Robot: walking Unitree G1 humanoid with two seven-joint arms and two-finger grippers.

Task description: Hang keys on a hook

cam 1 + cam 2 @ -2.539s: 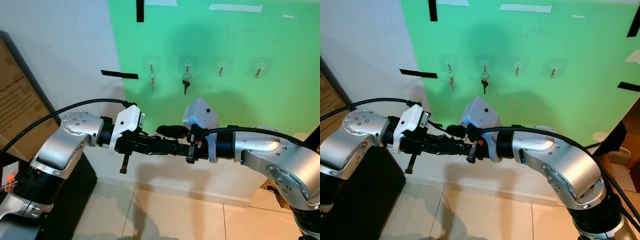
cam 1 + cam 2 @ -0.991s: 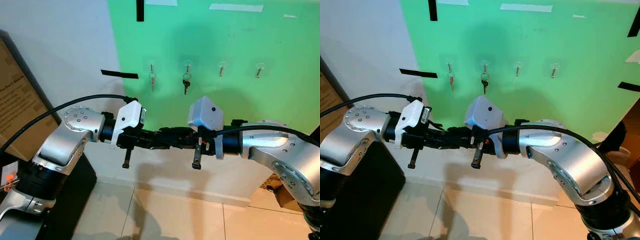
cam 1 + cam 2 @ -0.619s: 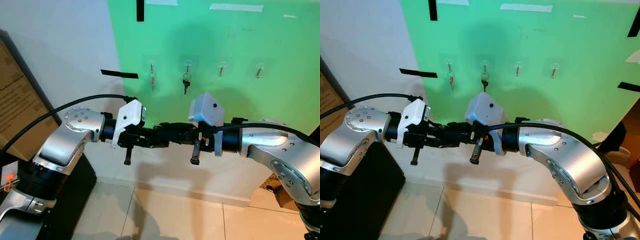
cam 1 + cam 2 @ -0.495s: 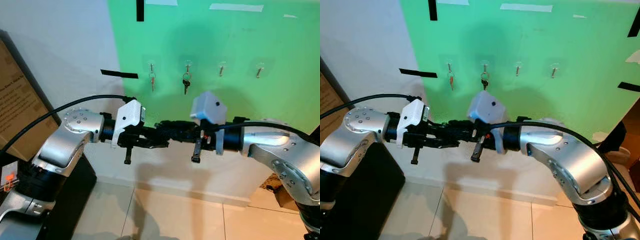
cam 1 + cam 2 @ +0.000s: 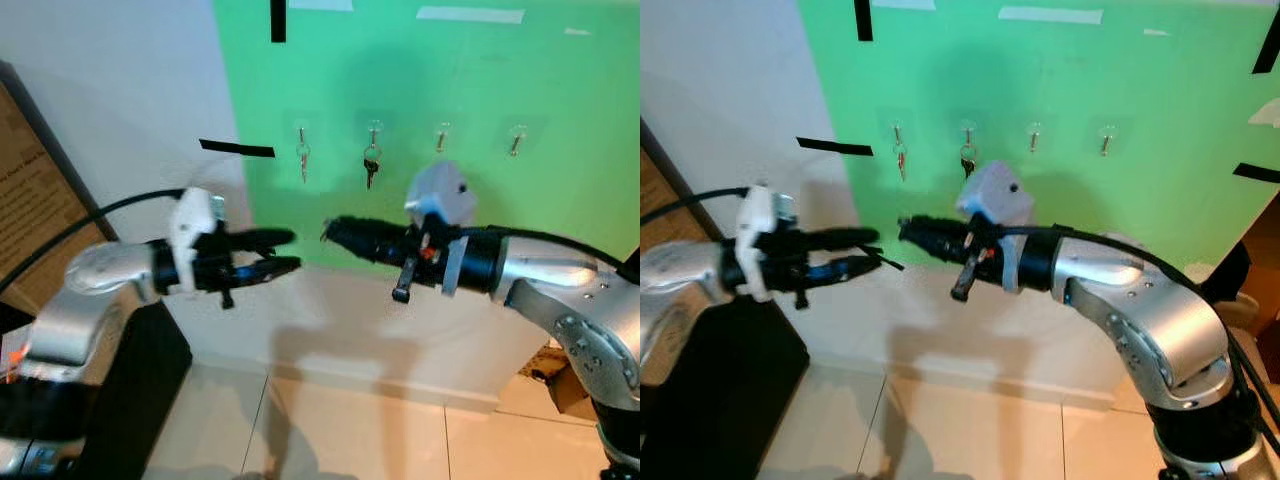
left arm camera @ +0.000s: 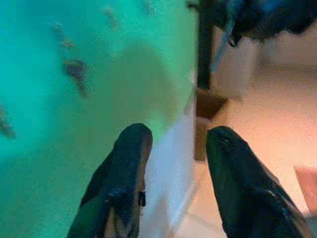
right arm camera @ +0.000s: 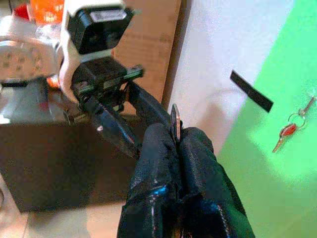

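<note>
Since a moment ago the left gripper has drawn back, fingers parted and empty, leaving a small flat metal key clamped edge-on in the right gripper, in front of the lower part of the green wall panel. It looks light, stiff and slippery — best pinched by its flat head. Two clear stick-on hooks stand free on the panel beside a red-tagged key and a dark key bunch.

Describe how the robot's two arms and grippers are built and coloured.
Both arms are silver metal with rounded, screw-studded joints. A black cable arcs along each. Each wrist carries a white camera housing ahead of a black band. The left gripper and right gripper each have two long, glossy black fingers, tapered to rounded tips. The right wrist shows a small red detail.
</note>
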